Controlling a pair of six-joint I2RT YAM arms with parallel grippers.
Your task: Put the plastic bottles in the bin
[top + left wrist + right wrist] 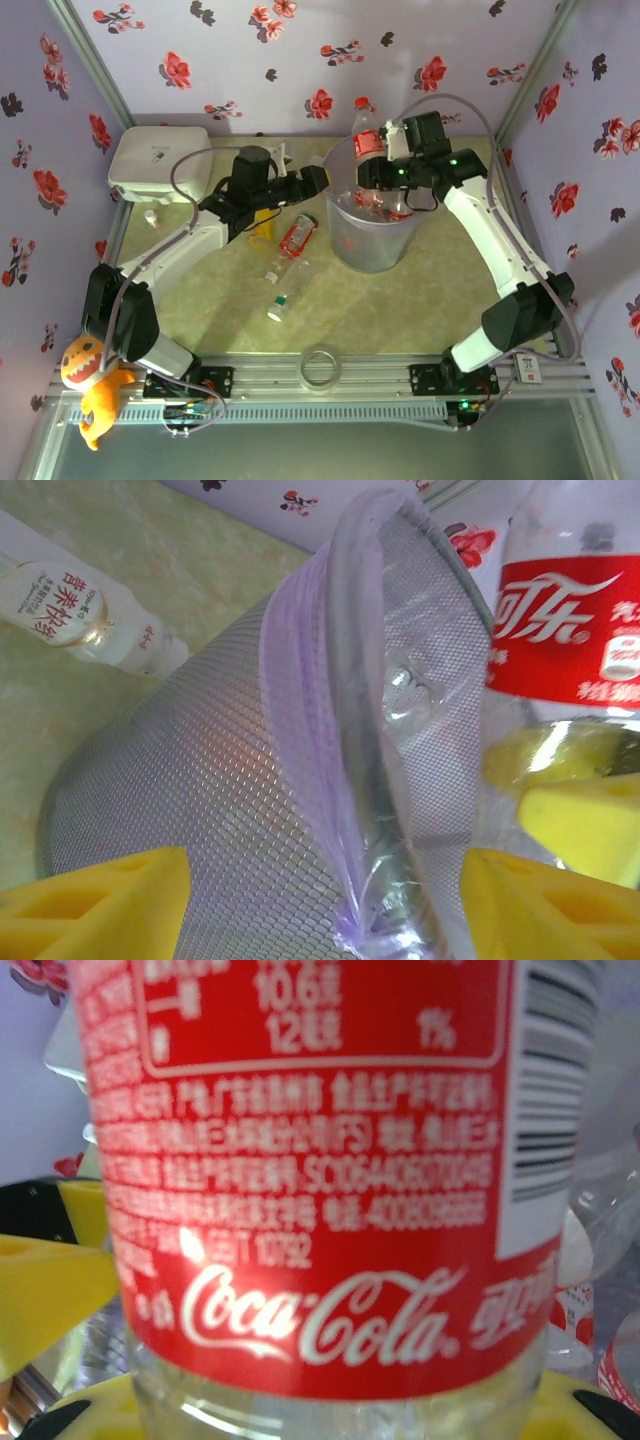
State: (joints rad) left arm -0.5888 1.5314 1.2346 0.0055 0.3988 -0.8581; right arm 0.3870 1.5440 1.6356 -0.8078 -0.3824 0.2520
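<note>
The bin [372,248] stands mid-table, a translucent grey bucket with several bottles [383,203] inside. My right gripper [378,168] is shut on an upright clear Coca-Cola bottle [366,133] with a red label and red cap, held over the bin's far-left rim. Up close the bottle's label [320,1210] sits in the right gripper [330,1415]. My left gripper [317,181] is open, and its yellow fingers [100,905] straddle the bin's rim [350,680] without touching it. On the table left of the bin lie a red-labelled bottle [297,237], a clear one [272,272] with a small green label [283,303] and a yellow one [262,222].
A white rounded box [158,157] sits at the back left. A clear tape ring [320,366] lies at the near edge. An orange toy [90,385] hangs by the left arm's base. Flowered walls close in the table on three sides. A pale-labelled bottle [75,610] lies beyond the bin's wall.
</note>
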